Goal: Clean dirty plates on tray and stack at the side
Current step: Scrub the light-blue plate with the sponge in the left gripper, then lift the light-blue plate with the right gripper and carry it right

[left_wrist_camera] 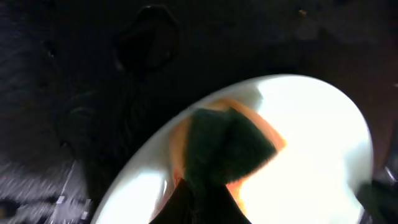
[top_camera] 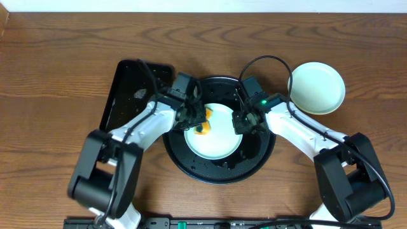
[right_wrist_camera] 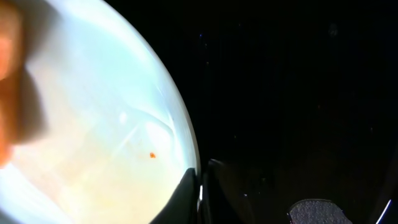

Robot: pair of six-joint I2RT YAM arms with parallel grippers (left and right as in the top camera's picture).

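My left pincer (top_camera: 194,118) clamps a dark green sponge (left_wrist_camera: 224,149) on the orange smear (left_wrist_camera: 264,126). My right pincer (top_camera: 243,122) nips the rim of the smooth mint plate (top_camera: 216,143), which sits in the glossy round black tray (top_camera: 254,162). Farther off, a clean plate (top_camera: 317,88) rests on the wooden table (top_camera: 63,51).

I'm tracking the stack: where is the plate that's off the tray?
Overhead view, upper right: the plate rests on the table just right of the round tray.

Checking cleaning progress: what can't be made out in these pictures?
Sauce spread under the dark pad on the plate on the tray: covered in overhead and left wrist views.
Left gripper: fingers under its wrist overhead; left wrist view blurred.
Anything beneath the side plate: overhead shows only its top.
Right gripper's hold on the plate's rim: cut off at right wrist view's bottom edge.
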